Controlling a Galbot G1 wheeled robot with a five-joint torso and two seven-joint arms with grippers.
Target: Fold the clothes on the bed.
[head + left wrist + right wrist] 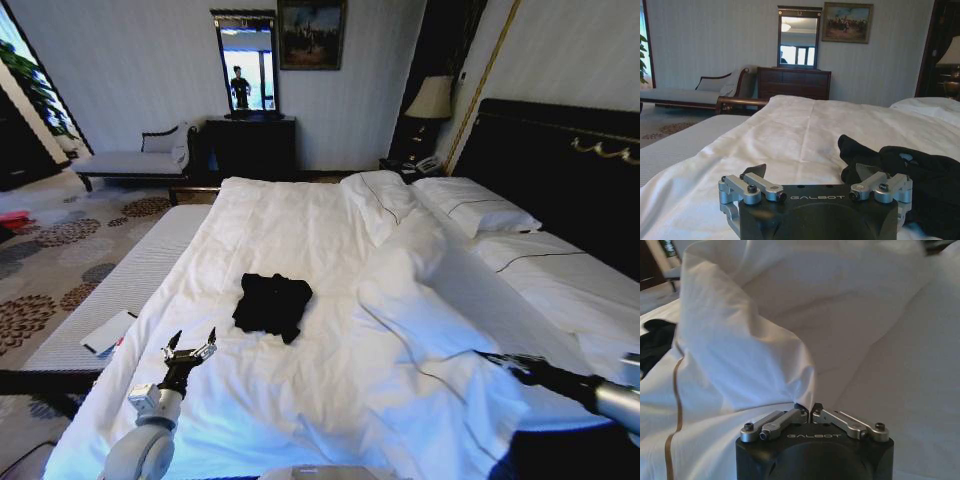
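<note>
The fingers (207,350) of the left gripper (190,349) stand spread wide apart, holding nothing, poised just above the white duvet (330,380) at the near left part of the bed (560,150); in the left wrist view the same two fingers (756,172) splay outward with the cloth lying between and beyond them. The right gripper (495,356) reaches in from the near right with its fingertips drawn together, and the right wrist view shows the closed fingers (799,415) pinched on the lower edge of a raised fold of the duvet, which rises like a tent in front of the camera and blocks most of what lies past it. Its arm is cut off at the picture's right edge in the head view. On the upholstered bench beside the bed's left edge lies a flat white card or booklet (108,332), too small to read. Farther in, near the middle of the bed and well apart from both grippers, the black T-shirt (271,304) lies crumpled in a rough square; no lettering can be made out on it. Beyond it, white pillows (470,206) lean toward the dark headboard on the right. Against the far wall stand a pale chaise bench (135,160), a dark dresser (250,145) with a mirror (247,65), and a bedside lamp (432,98).
</note>
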